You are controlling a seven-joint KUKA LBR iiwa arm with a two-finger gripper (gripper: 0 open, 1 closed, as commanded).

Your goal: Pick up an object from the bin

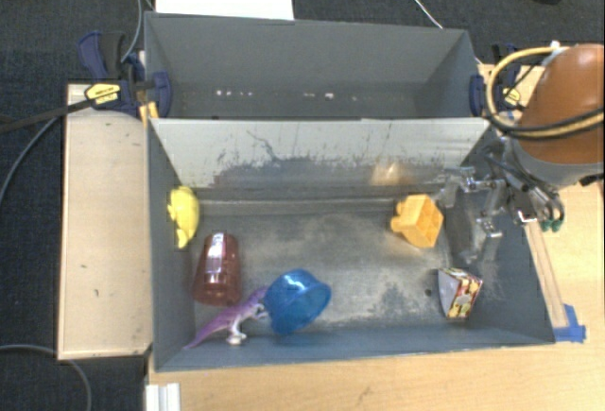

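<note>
My gripper (pixel 475 253) hangs at the right side of the bin, its metal fingers pointing down and standing apart with nothing between them. Just below its tips a small printed box (pixel 458 294), dark with red and yellow markings, leans near the right front corner. An orange-yellow chunky block (pixel 419 220) lies immediately left of the fingers, close to the back wall's foot.
A blue rounded cup (pixel 297 301) lies at the front middle beside a purple toy dinosaur (pixel 230 317). A red translucent bottle (pixel 216 268) and a yellow toy (pixel 183 215) sit at the left wall. Bare floor stretches between the blue cup and the printed box.
</note>
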